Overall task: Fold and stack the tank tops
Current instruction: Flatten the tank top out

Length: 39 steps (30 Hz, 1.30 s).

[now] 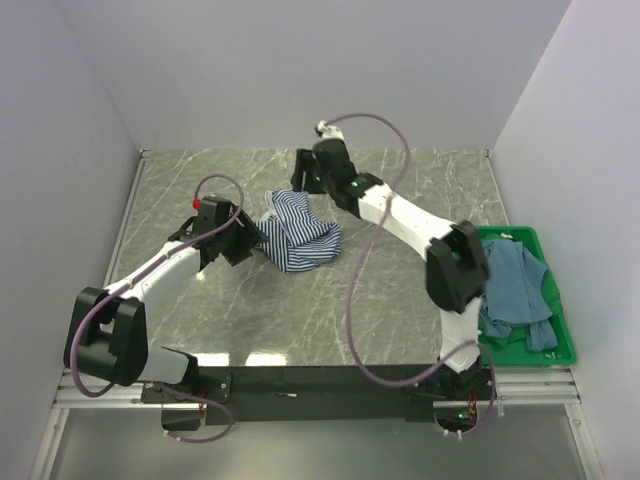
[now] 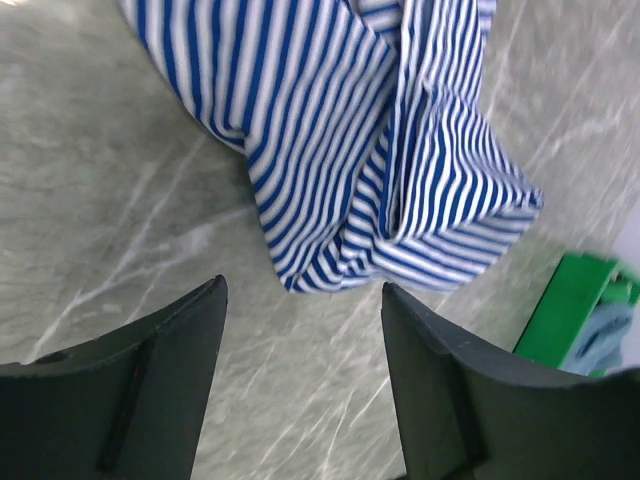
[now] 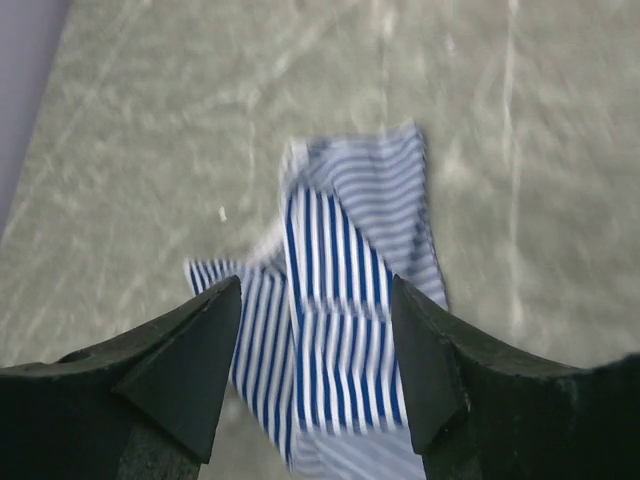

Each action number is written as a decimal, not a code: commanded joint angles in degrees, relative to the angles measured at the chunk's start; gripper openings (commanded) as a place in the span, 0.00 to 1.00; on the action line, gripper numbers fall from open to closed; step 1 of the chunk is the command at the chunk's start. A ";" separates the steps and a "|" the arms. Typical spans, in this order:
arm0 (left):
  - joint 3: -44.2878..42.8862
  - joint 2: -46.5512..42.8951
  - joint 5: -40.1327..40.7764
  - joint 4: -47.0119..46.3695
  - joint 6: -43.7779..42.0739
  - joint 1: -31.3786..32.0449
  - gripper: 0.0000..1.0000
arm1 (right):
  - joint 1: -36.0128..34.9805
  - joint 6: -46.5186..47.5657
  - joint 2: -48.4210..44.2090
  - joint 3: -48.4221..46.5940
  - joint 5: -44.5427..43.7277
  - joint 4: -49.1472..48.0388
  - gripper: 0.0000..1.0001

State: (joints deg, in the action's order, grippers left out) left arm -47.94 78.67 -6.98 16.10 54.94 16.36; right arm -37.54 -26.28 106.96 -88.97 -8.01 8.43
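Left end effector (image 1: 252,240) and right end effector (image 1: 297,185) are hovering open and empty beside the crumpled striped tank top (image 1: 300,240), which is probably needing flattening on the table (image 1: 440,185) first

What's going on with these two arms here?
Two arms are working on the striped tank top, which lies crumpled in the middle of the table. The left gripper and right gripper are both open beside it, neither holding cloth. The teal tank top sits in the green crate on the right. Nothing is folded yet.
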 commanded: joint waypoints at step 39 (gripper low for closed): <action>-37.40 38.48 -1.98 0.07 3.78 -2.56 0.67 | -3.86 0.80 9.94 -1.74 -3.67 6.43 0.10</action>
State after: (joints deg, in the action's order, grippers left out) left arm -82.28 116.99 -9.21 16.99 60.36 13.23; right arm -41.85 -23.90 121.84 -91.59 -7.79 16.91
